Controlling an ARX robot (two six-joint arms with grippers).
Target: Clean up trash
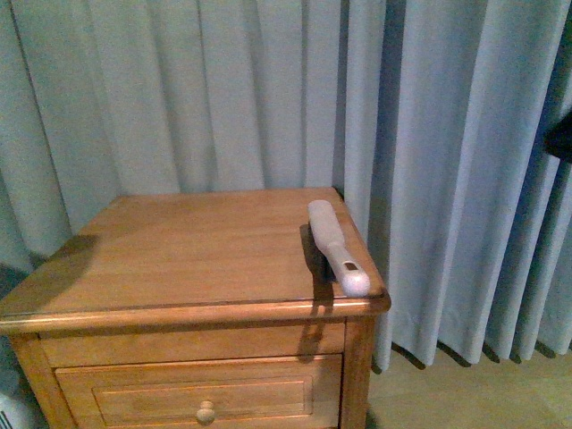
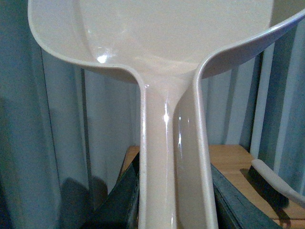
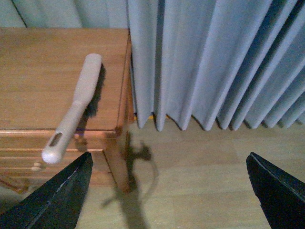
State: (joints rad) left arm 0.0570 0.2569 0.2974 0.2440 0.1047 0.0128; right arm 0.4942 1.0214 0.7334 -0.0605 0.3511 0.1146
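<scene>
the left gripper is closed on the handle of a pink-beige dustpan, with 1 dark finger pressed to each side of the handle. in the left wrist view the dustpan's long axis runs straight away from the gripper. its handle leads out to the wide scoop, whose hollow side faces the camera, in front of the curtain.

a wooden nightstand stands against the pale blue-grey curtain. it has 1 drawer in front with a small round knob.

a light-handled brush lies on the nightstand's top along its right edge. its long axis runs from the back, near the curtain, toward the front right corner. the rounded handle end, with a slot in it, pokes just past the front edge. dark bristles show along 1 side of the head.

the right gripper hangs spread wide and grips nothing. its 2 dark fingers stand well apart above the tan floor, well off to the right of the nightstand and higher than its top, and in the right wrist view the brush handle shows near the left-hand finger.

where the trash lies, and which way it points, cannot be told from these views.
</scene>
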